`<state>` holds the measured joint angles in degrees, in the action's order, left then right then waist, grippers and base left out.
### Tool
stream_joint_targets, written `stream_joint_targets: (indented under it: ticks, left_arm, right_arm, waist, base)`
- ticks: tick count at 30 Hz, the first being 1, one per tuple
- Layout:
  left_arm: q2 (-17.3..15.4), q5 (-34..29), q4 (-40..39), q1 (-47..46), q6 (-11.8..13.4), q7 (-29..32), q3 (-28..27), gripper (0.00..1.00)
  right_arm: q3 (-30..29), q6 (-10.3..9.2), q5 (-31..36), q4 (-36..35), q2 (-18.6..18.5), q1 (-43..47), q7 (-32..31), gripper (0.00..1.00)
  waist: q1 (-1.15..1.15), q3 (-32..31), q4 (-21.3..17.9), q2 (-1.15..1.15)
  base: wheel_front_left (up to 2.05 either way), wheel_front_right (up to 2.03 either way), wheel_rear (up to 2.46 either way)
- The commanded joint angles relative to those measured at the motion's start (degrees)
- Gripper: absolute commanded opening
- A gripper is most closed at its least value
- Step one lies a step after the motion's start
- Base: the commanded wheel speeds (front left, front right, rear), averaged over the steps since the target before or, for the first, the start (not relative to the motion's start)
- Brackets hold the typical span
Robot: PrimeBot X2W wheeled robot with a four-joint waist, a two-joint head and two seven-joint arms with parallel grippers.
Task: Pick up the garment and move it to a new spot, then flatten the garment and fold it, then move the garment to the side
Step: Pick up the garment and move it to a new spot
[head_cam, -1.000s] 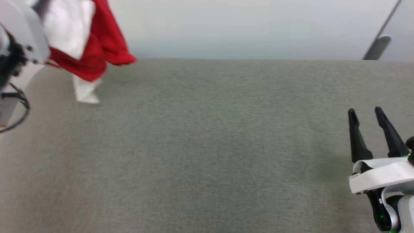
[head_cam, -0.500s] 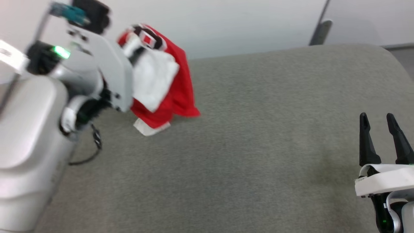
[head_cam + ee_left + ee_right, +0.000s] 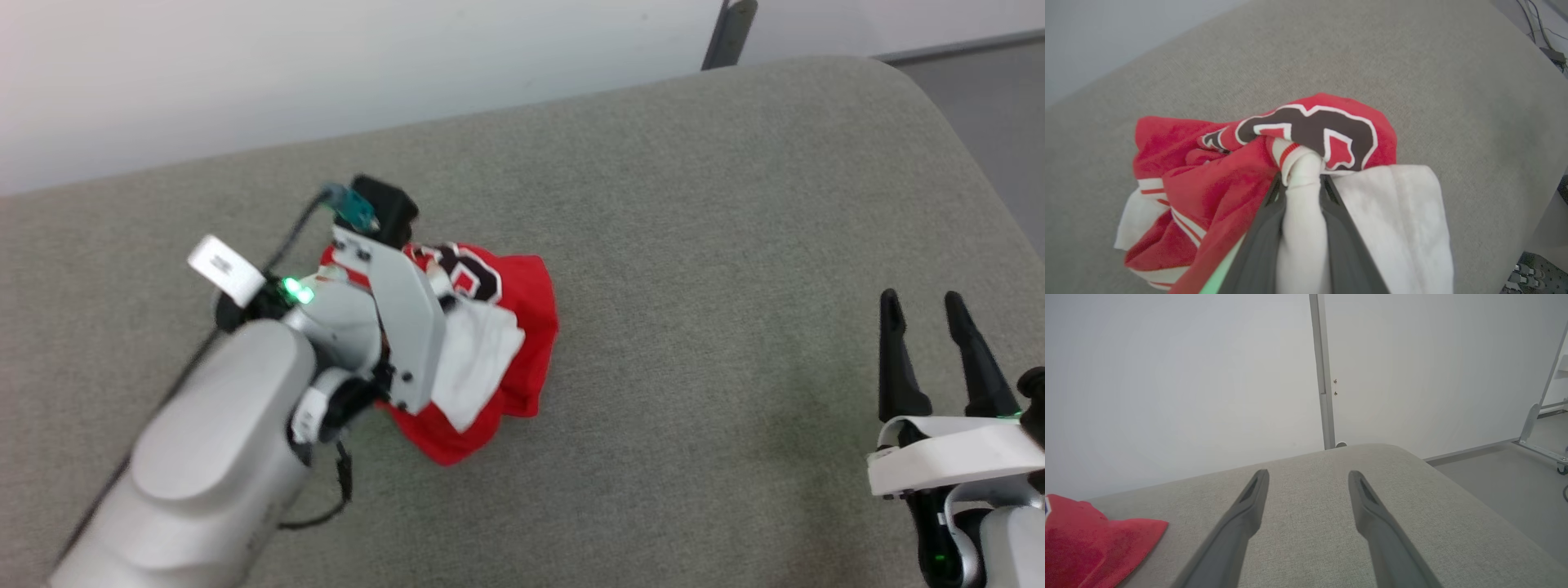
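Garment (image 3: pixel 531 327): crumpled red-and-white heap, left of centre in head view, held up over grey bench (image 3: pixel 735 245) | left hand (image 3: pixel 1301 179): clamped on its white fold | right hand (image 3: pixel 921 298): fingers spread, holding nothing, lower right

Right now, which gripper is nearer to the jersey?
Left. The left gripper is shut on white cloth of the jersey; the right gripper stands open, off to its right.

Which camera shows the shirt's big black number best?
The left wrist view: the number is close and sharp on the garment. The head view has it small, beside the left arm. The right wrist view catches a red corner of cloth.
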<state>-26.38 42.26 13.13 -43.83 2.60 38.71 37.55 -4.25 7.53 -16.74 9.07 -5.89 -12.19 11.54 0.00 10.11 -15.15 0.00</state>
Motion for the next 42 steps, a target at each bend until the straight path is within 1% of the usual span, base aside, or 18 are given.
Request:
stream_joint_targets:
  ticks: [1, 5, 9, 15, 17, 18, 19, 20, 21, 22, 23, 28, 33, 42]
  left_arm:
    - [1.08, -0.05, 1.74, 1.38, 0.33, -0.42, 0.70, 0.00]
    - [2.97, -0.86, 6.58, 2.47, 0.47, -1.47, 2.26, 0.00]
    - [4.76, -1.54, 11.58, 3.10, -0.16, -2.80, 3.86, 0.00]
    - [6.48, -2.75, 19.31, 3.41, -0.96, -2.45, 6.75, 0.00]
    - [7.11, -2.98, 21.23, 3.36, -1.59, -2.67, 7.46, 0.00]
    - [7.43, -3.19, 21.97, 3.21, -2.35, -2.77, 7.98, 0.00]
    - [7.83, -2.96, 22.47, 3.04, -3.09, -3.02, 8.23, 0.05]
    - [8.32, -2.50, 22.84, 2.74, -3.63, -3.39, 8.13, 0.31]
    - [8.55, -2.46, 23.11, 2.29, -4.22, -3.68, 8.15, 0.49]
    - [8.63, -2.36, 23.26, 1.82, -4.67, -4.05, 8.14, 0.88]
    - [8.74, -2.01, 23.29, 1.45, -5.08, -4.07, 7.94, 1.00]
    - [8.04, -0.72, 21.20, -0.27, -6.72, -5.62, 6.58, 1.00]
    - [5.82, -0.33, 17.17, 0.98, -7.54, -9.28, 5.34, 1.00]
    - [0.71, 1.16, 10.11, 7.75, -5.52, -19.31, 0.45, 1.00]
  right_arm:
    - [0.54, -0.08, -0.27, 0.51, 0.37, -0.68, 0.54, 1.00]
    - [1.55, -0.08, -0.48, 1.43, 0.49, -1.58, 1.08, 1.00]
    - [2.34, -0.08, -0.86, 2.40, 0.43, -2.58, 1.56, 1.00]
    - [3.31, -0.08, -1.10, 3.55, 0.02, -3.60, 1.95, 1.00]
    - [3.60, -0.08, -1.20, 3.89, -0.14, -4.00, 2.13, 1.00]
    - [3.60, -0.08, -1.24, 4.06, -0.28, -3.91, 2.14, 1.00]
    - [3.69, -0.08, -1.27, 4.31, -0.41, -3.86, 2.15, 1.00]
    - [3.74, -0.08, -1.28, 4.46, -0.56, -3.89, 2.17, 1.00]
    - [3.78, -0.08, -1.25, 4.54, -0.73, -3.88, 2.21, 1.00]
    - [3.82, -0.08, -1.21, 4.61, -0.93, -3.83, 2.20, 1.00]
    - [3.80, -0.08, -1.20, 4.67, -1.13, -3.71, 2.12, 1.00]
    - [3.74, -0.08, -0.78, 4.39, -2.14, -2.37, 1.68, 1.00]
    - [3.42, -0.08, -0.50, 3.92, -2.92, -0.97, 1.08, 1.00]
    - [3.06, -0.08, -0.48, 3.38, -4.15, 1.82, 0.10, 1.00]
  waist:
    - [0.00, 1.13, -1.09, 0.00]
    - [0.00, 1.95, -1.62, 0.00]
    - [0.00, 2.48, -1.99, 0.00]
    - [0.00, 2.79, -1.95, 0.00]
    - [0.00, 2.64, -1.77, 0.00]
    - [0.00, 2.45, -1.58, 0.00]
    - [0.00, 2.22, -1.39, 0.00]
    - [0.00, 1.93, -1.13, 0.00]
    - [0.00, 1.56, -0.86, 0.00]
    - [0.00, 1.21, -0.57, 0.00]
    - [0.00, 0.77, -0.20, 0.00]
    - [0.00, -1.63, 2.02, 0.00]
    - [0.00, -4.21, 4.64, 0.00]
    - [0.00, -8.70, 9.54, 0.00]
  base:
    - [0.00, 0.00, 0.00]
    - [0.00, 0.00, 0.00]
    - [0.00, 0.00, 0.00]
    - [0.00, 0.00, 0.00]
    - [0.00, 0.00, 0.00]
    - [0.00, 0.00, 0.00]
    - [0.00, 0.00, 0.00]
    - [0.00, 0.00, 0.00]
    - [0.00, 0.00, 0.00]
    - [0.00, 0.00, 0.00]
    - [0.00, 0.00, 0.00]
    - [0.00, 0.00, 0.00]
    - [0.00, 0.00, 0.00]
    - [0.00, 0.00, 0.00]
